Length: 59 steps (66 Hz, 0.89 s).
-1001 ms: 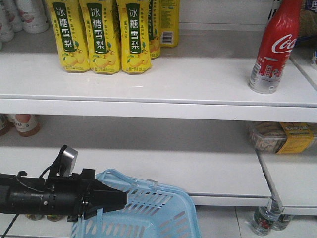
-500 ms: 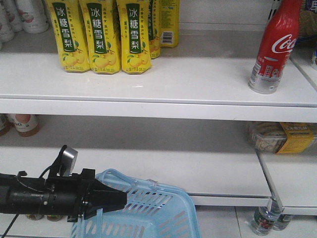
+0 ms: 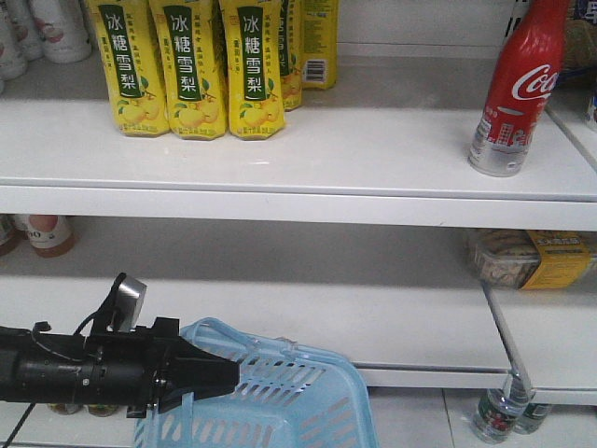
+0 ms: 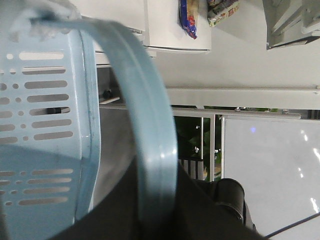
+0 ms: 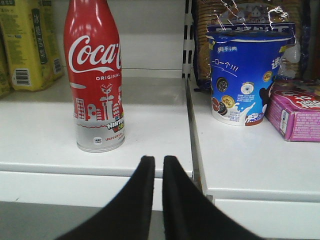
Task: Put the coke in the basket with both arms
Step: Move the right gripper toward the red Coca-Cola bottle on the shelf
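Coke: the coke (image 3: 513, 93) stands upright on the upper shelf (image 3: 280, 154), near the right end of that board and close to its front edge. Neither gripper touches it.
Room to the left of the coke: bare shelf runs as far as the yellow cartons (image 3: 191, 65), which are well apart from it.
Room to the right of the coke: the board's seam lies just beside it. Beyond the seam, a blue cup (image 5: 250, 75) and a pink box (image 5: 300, 112) stand on the neighbouring board.
Right gripper: the right gripper (image 5: 154, 161) hovers in front of the shelf's front edge, slightly right of the coke. The jaws are almost pressed together with only a thin slit between them, and they hold nothing.
Left gripper: the left gripper (image 3: 229, 375) reaches in from the left at the basket's near rim. The jaws pinch the flat handle (image 4: 150, 130).
Basket: the basket (image 3: 308, 401) is tilted with its mouth open upward. It sits in front of the lower shelf (image 3: 373, 317), low and to the left, well apart from the coke.
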### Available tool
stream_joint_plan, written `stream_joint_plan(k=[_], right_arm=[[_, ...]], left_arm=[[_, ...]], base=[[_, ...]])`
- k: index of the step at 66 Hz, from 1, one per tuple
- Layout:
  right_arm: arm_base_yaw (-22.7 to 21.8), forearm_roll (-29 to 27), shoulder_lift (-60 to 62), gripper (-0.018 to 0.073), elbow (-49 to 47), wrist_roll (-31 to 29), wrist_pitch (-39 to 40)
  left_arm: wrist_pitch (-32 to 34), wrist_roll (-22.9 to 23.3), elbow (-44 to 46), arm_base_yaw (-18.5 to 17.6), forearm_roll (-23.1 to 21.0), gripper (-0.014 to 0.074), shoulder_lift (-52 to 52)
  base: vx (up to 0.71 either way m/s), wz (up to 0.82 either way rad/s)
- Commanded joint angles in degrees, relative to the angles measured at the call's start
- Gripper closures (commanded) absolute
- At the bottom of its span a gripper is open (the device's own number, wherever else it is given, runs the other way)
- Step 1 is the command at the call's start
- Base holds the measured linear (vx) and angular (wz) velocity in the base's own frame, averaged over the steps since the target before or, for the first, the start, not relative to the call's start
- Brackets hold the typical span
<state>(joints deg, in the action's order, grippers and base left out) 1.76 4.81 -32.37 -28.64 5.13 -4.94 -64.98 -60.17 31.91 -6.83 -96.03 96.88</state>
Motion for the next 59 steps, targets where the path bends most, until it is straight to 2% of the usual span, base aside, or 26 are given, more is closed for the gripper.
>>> stream_joint_plan(k=[1,24,32,40,51,59], right_arm=[[0.1,0.1,-0.4,0.0447,-2.2,-0.2,3.6],[0.1,0.1,-0.3,0.0126,-2.2,-0.2,3.1],[0.1,0.1,-0.3,0.0043,-2.2,-0.2,3.0],[0.1,-0.3,-0.3,0.0022,-2.2,0.0,3.4],[0.9,-5.3,-0.5,0.0032,-3.4,-0.3,4.2],[5.4,-3.7,-2.3,0.0040,-7.0,-0.5,4.0]], left_arm=[[-5.7,-0.4,1.1,-0.2,-5.6,0.0602,-2.5],[-5.7,-0.4,1.1,-0.2,-5.6,0.0602,-2.5],[-5.7,-0.4,1.1,-0.2,-5.6,0.0602,-2.5],[-5.7,-0.4,1.1,-0.2,-5.6,0.0602,-2.5],[-5.7,-0.4,1.1,-0.2,-5.6,0.0602,-2.5],[-5.7,-0.4,1.1,-0.2,-5.6,0.0602,-2.5]], base=[[0.00,0.00],[0.00,0.00],[0.00,0.00],[0.00,0.00],[0.00,0.00],[0.00,0.00]])
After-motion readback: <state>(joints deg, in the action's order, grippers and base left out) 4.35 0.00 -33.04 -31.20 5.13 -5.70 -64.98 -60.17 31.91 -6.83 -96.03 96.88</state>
